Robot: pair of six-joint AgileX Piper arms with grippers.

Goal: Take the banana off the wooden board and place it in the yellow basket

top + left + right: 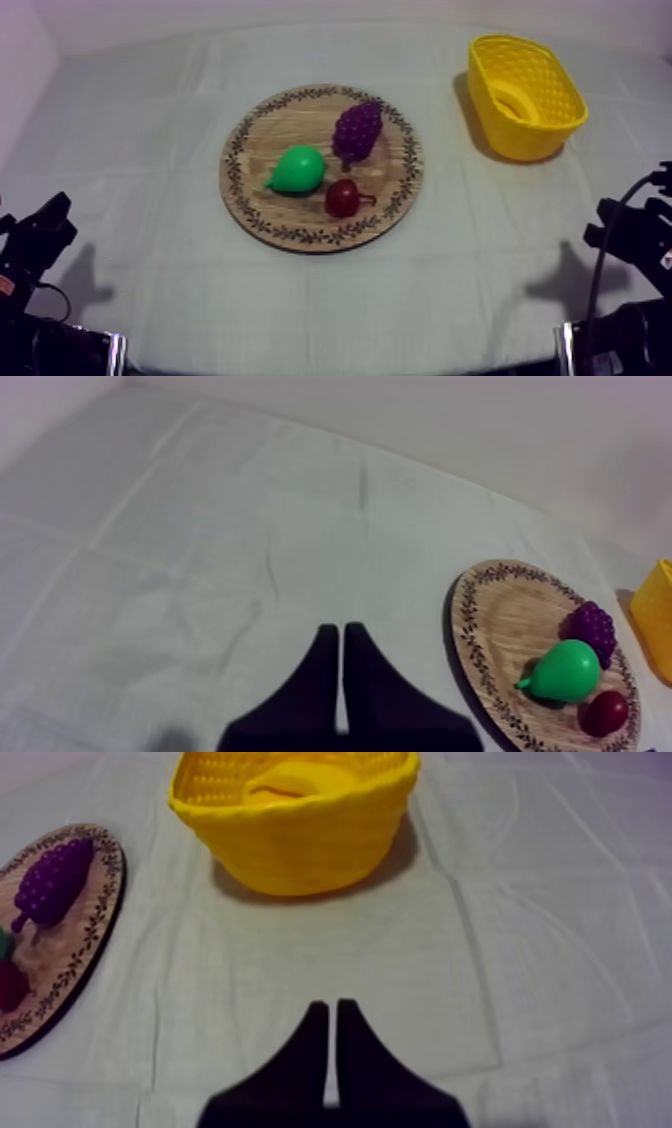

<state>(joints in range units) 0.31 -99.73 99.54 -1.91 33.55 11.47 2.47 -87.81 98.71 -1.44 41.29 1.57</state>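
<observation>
The banana (513,101) lies inside the yellow basket (548,128) at the table's far right; in the right wrist view the banana (281,786) shows as a yellow curve within the basket (300,847). The round wooden board (265,135) in the middle carries a green pear (298,169), purple grapes (357,130) and a small red fruit (343,197). My left gripper (341,628) is shut on nothing over bare cloth, left of the board (490,626). My right gripper (332,1004) is shut and empty, short of the basket. Both arms sit low, left (42,232) and right (628,232).
Grey-white cloth (150,150) covers the table, with wide bare stretches at the left, along the front and between board and basket. A pale wall runs behind the far edge.
</observation>
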